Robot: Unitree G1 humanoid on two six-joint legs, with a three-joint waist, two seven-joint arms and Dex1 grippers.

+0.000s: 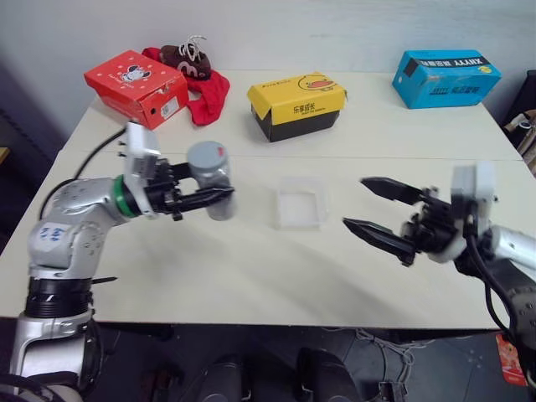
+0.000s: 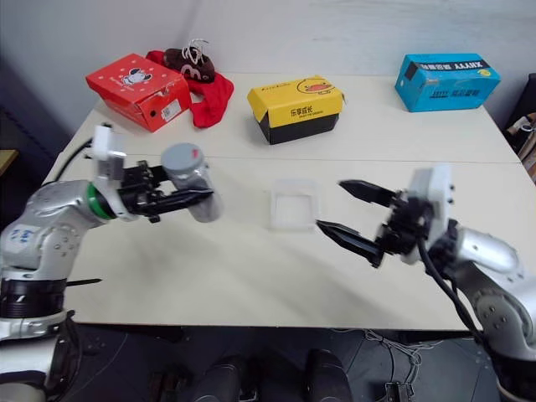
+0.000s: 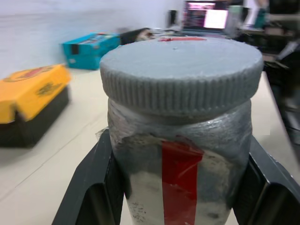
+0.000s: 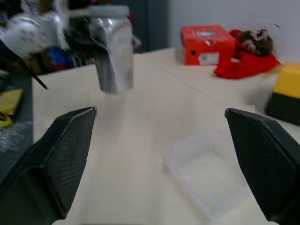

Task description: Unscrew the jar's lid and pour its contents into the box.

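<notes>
At centre left of the head view the left gripper (image 1: 201, 199) is clamped around the jar (image 1: 213, 182), holding it upright above the table (image 1: 251, 268), its two black fingers (image 3: 93, 187) pressed to either side of the clear body. The lid (image 3: 180, 77) sits on the jar (grey, ribbed at the rim), and the red label strip (image 3: 180, 180) runs down the jar's side. In the middle of the frame the box (image 1: 301, 203) lies flat on the tabletop, between the two arms. At centre right the right gripper (image 1: 377, 209) hangs with its fingers spread wide and nothing between them, pointing towards the box and jar. Along the top of the frame stand a red shoebox (image 1: 136, 86), a yellow-lidded black box (image 1: 296, 105) and a blue box (image 1: 446, 78).
</notes>
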